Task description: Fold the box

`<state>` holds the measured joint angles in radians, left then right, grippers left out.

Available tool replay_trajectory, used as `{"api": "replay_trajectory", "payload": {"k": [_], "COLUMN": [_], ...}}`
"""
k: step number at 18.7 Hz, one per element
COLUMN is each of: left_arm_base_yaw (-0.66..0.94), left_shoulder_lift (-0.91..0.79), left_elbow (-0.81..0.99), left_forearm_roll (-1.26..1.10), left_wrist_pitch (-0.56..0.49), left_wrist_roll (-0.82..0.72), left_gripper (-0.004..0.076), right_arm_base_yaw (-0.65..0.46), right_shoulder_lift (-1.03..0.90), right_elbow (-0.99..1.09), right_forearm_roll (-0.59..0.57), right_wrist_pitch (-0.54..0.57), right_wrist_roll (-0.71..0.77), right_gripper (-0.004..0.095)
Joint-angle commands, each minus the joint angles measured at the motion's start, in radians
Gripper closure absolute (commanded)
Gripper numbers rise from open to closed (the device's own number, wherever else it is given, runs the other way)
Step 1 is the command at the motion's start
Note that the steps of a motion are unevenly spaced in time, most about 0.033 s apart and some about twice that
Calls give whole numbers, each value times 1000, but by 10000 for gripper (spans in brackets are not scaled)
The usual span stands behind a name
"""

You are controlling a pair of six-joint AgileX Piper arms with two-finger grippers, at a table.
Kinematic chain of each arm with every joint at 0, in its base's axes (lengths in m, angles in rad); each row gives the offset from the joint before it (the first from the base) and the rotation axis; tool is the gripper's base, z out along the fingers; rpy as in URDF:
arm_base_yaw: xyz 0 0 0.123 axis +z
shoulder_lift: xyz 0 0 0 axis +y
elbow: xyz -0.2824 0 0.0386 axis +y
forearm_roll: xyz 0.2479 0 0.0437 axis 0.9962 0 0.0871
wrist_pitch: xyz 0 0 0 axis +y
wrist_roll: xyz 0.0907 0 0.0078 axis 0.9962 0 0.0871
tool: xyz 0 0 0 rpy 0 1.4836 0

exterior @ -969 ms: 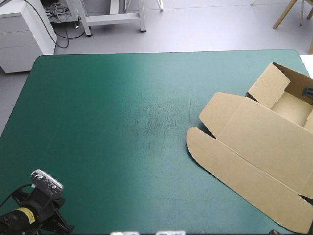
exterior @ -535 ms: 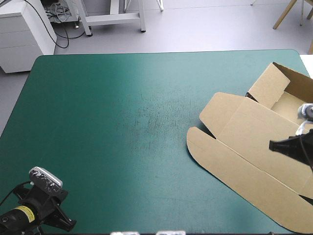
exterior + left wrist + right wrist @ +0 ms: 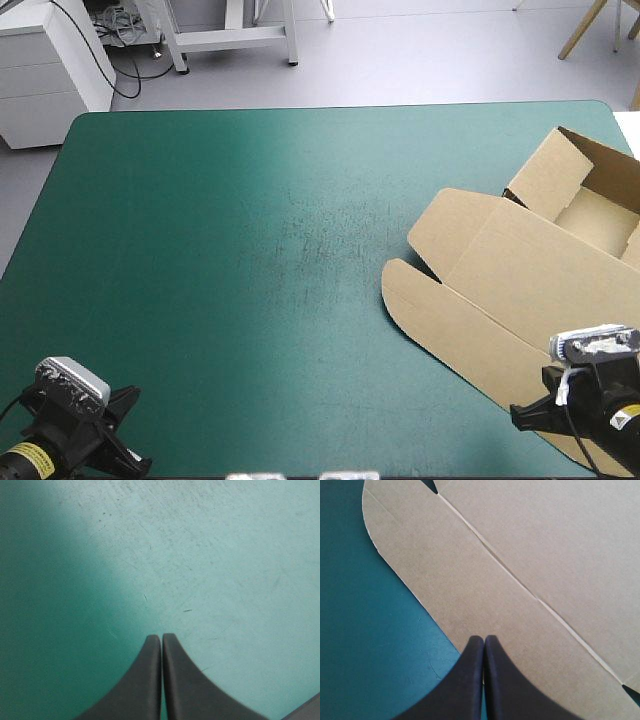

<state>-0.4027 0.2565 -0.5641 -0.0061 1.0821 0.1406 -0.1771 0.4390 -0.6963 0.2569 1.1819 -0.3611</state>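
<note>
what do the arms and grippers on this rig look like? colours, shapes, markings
The left gripper and right gripper match: two broad black fingers each, curved like fins, wide at the base, narrowing to rounded tips. In the high view both wrists are black; the left arm carries a yellow label, the right arm a pale label.

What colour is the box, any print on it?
The box is plain brown, no print visible; it shows best in the right wrist view.

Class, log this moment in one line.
brown board box: lid flat | left gripper: shut | right gripper: shut, over box edge
</note>
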Motion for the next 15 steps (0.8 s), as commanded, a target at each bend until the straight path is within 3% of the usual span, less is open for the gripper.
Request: {"api": "replay_trajectory", "payload": {"k": [1, 5, 15], "left_arm_base_yaw": [-1, -1, -1], "left_shoulder_lift": [1, -43, -75], "left_elbow": [-24, 24, 55], "left_forearm_roll": [-11, -46, -94], "left_wrist_pitch": [-79, -122, -106], "left_wrist_roll": [36, 50, 78], "left_gripper": [734, 734, 734], "right_arm_base_yaw": [2, 2, 2], "right_shoulder_lift": [-52, -104, -124], "right_elbow": [34, 58, 88], "right_forearm_roll": [21, 23, 73], "right_wrist_pitch": [-55, -55, -81], "right_wrist_roll": [-31, -33, -51], "right_gripper": [927, 927, 927]}}
